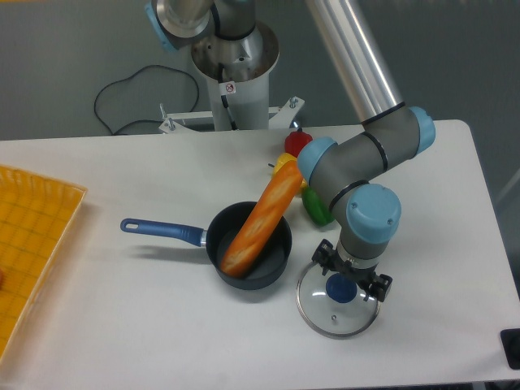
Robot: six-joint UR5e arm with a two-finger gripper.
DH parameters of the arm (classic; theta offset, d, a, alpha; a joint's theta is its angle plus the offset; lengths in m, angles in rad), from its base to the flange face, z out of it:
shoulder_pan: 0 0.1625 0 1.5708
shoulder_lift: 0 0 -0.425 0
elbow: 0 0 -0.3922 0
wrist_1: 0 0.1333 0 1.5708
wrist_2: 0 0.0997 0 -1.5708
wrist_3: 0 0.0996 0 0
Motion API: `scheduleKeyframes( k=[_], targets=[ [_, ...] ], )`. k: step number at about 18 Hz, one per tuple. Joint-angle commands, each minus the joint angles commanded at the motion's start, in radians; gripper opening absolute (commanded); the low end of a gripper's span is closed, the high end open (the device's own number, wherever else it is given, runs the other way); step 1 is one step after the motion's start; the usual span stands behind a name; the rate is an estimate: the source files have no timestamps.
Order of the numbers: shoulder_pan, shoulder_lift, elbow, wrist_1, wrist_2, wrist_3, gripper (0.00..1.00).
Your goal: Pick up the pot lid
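I have a pale, matte desk [122, 317] in view, with a yellow, slatted crate [36, 231] slanting along its left side. Past the far edge, against a dark grey-blue background, a thin black cable [196, 89] loops, and to its right stands jointed grey equipment [191, 23] with blue covers.

Near the middle of the desk sits a round black pan [276, 268], its smooth blue handle pointing left. A long orange loaf-shaped piece [258, 223] lies slantwise in it, its lower end inside and its upper end jutting over the rim towards the far edge. Around that upper end I see a lumpy yellow item [286, 161] and, nearer the far edge, a red one [301, 136], both partly hidden. A glossy, rounded green pepper [316, 208] lies just beside the loaf, partly behind my arm [372, 213].

The pot lid [318, 310] lies on the desk right of the pan, towards the near edge: a clear glass disc with a thin metallic rim, a round dark-blue knob and a small vent. My gripper [351, 272] is over its far part, fingers spread apart with no grip on anything; whether they touch the glass I can't tell. A small black object [510, 341] sits by the near right corner.
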Motion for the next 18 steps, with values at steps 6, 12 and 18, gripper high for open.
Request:
scheduleKeyframes(
  k=[6, 12, 18],
  targets=[
    [-0.008, -0.005, 0.000, 0.000, 0.000, 0.002, 0.96],
    [-0.011, -0.006, 0.000, 0.000, 0.000, 0.003, 0.83],
    [-0.011, -0.006, 0.000, 0.000, 0.000, 0.008, 0.67]
  ],
)
